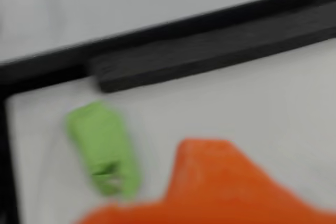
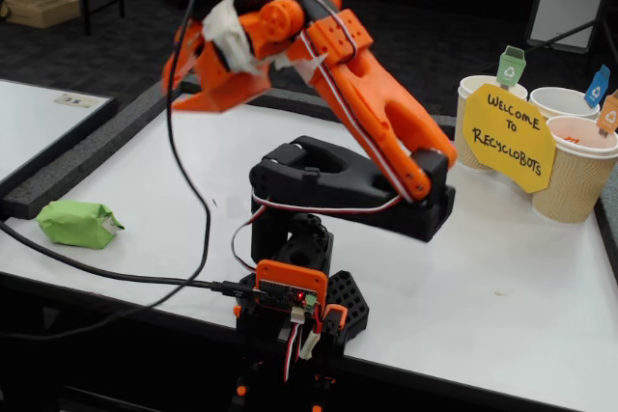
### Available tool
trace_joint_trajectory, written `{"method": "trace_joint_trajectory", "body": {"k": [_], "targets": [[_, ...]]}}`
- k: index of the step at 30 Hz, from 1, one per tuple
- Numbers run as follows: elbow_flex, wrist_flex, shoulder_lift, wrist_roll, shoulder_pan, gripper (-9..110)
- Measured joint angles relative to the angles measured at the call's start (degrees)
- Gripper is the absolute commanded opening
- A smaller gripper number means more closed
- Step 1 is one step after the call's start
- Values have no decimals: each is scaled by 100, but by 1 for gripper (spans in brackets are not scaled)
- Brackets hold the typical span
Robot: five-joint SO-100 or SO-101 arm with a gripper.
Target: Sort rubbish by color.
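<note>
Orange gripper fills the blurred wrist view's bottom; green wad lies on the table to its left, apart. Jaws: cannot tell.

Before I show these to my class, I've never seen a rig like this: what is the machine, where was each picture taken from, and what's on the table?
It is a small orange and black robot arm clamped to a white table. The fixed view looks at it from behind; the blurry wrist view comes from a camera on the arm, looking down. A green paper wad lies on the table, also seen from the wrist. Three paper cups with small flags and a yellow sign stand at the right. The gripper is raised; whether it holds anything is unclear.
</note>
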Motion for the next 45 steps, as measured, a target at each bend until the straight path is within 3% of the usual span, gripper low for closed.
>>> {"method": "trace_joint_trajectory", "body": {"k": [11,24,37,45], "targets": [[149,-334,-1204,-9,-1652,0],[-1028,-1371,-4430,105,-1433,0],[-2610,-1283,-7163,3454,-650,1],[-2637,-1028,-7708,5045,-615,11]]}}
